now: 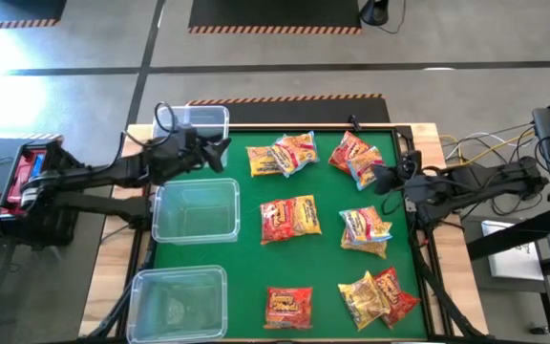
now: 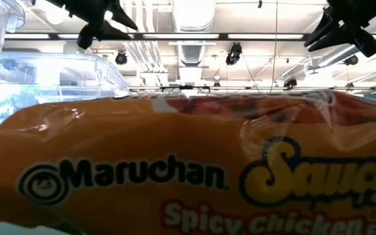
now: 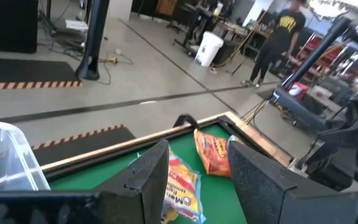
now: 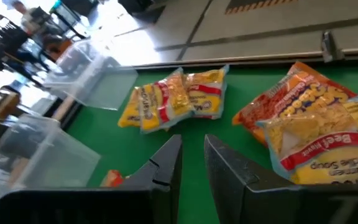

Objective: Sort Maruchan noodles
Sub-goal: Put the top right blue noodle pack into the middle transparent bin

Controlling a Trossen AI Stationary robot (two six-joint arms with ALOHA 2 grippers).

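Observation:
Several Maruchan noodles packets lie flat on the green mat (image 1: 327, 258) in loose pairs: red-and-yellow ones (image 1: 285, 155), an orange one with a yellow one (image 1: 356, 156), others at the middle (image 1: 289, 218) and near edge (image 1: 378, 296). My left gripper (image 1: 222, 153) hovers open above the mat's far left, beside the far bin; nothing is between its fingers (image 3: 157, 171). My right gripper (image 1: 382, 178) hangs over the mat's right side, with a narrow empty gap between its fingers (image 4: 166, 165). In the right wrist view a yellow beef packet (image 4: 328, 137) lies on an orange one (image 4: 291, 93).
Three clear bins stand in a row along the mat's left edge: far (image 1: 203, 119), middle (image 1: 196, 210), near (image 1: 178, 304). An orange Spicy Chicken packet (image 2: 188, 170) fills the low view. A person (image 3: 284, 37) stands in the room beyond the table's far edge.

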